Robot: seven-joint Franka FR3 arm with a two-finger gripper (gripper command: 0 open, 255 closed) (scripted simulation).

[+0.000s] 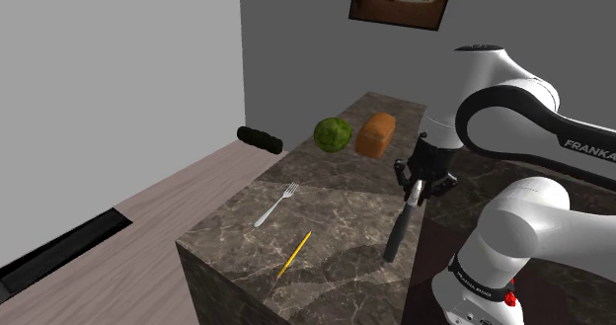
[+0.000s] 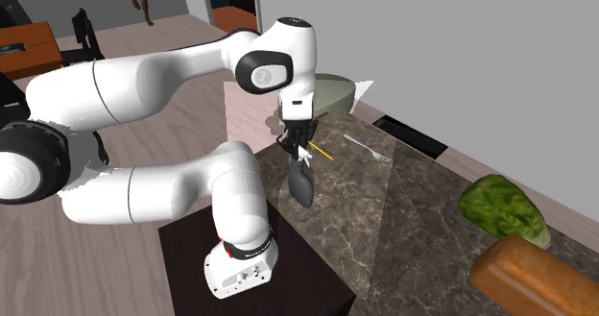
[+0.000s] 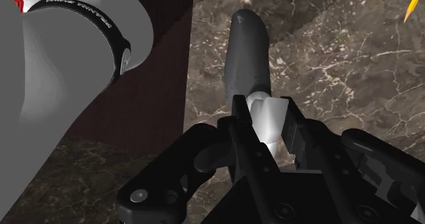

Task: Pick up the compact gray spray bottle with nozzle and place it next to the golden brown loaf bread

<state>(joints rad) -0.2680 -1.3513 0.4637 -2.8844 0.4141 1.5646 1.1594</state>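
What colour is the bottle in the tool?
The bottle is dark gray with a white top; wrist view shows best.

Counter top [image 1: 336, 214] was dark brown veined stone, polished, with a faint sheen. Spray bottle [image 3: 245, 52] showed a dark grey body, smooth and matt; its nozzle [image 3: 267, 117] was pale, smooth and plastic-looking. Fork [image 1: 276, 204] appeared silvery metal. Loaf [image 1: 375, 134] had a matt golden-brown crust. Green leafy head [image 1: 333, 133] looked wrinkled. Floor [image 1: 178, 190] resembled matt pale wood boards. Arm shells [image 1: 494, 71] were white, smooth, lightly glossy.
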